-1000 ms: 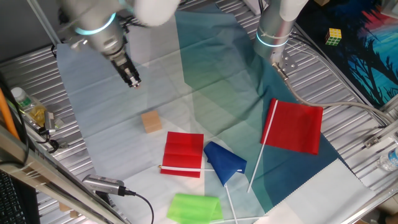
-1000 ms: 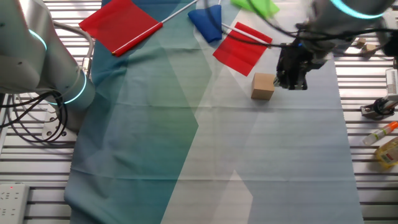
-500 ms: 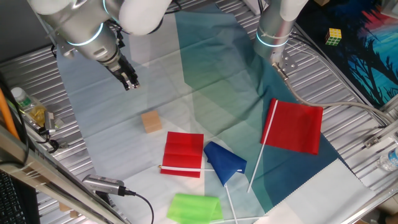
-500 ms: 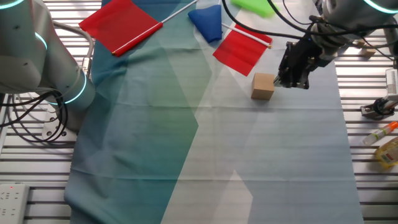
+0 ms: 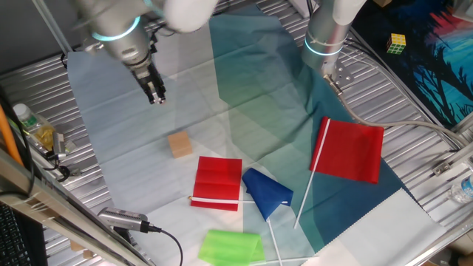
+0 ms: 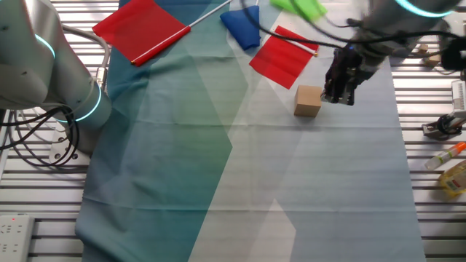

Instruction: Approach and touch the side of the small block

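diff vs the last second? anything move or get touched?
Only the arm moved. Its wrist swung out to one side half a second ago and has swung back, so the end effector hangs about where it was a second ago, beside the small block and apart from it in one fixed view. Nothing was grasped or released. The block, the red cloths, the blue cloth and the green cloth stayed put.

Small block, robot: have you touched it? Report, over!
Gripper above the cloth, empty, apart from small block. Block upright, untouched, beside red folded cloth. Nothing between gripper and block.
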Controlling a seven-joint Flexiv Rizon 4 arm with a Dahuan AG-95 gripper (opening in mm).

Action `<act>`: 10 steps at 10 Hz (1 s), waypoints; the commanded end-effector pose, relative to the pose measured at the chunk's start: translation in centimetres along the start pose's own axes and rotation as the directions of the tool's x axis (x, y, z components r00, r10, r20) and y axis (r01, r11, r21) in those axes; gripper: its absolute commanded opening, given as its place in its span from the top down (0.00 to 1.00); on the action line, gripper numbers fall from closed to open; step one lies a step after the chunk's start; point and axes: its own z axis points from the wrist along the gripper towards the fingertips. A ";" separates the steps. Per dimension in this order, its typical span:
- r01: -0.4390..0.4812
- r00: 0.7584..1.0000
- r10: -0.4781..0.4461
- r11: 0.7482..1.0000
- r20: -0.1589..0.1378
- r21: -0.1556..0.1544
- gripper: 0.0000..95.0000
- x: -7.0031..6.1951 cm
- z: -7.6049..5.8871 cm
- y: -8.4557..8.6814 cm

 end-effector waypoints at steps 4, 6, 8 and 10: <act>0.038 0.999 -0.037 0.999 0.028 -0.017 1.00 -0.2 0.0 0.1; 0.039 0.999 -0.039 0.999 0.025 -0.017 1.00 -0.2 0.0 0.1; 0.039 0.999 -0.039 0.999 0.017 -0.016 1.00 -0.2 0.0 0.1; 0.055 0.998 -0.055 0.998 0.001 -0.016 1.00 -0.4 0.4 -0.2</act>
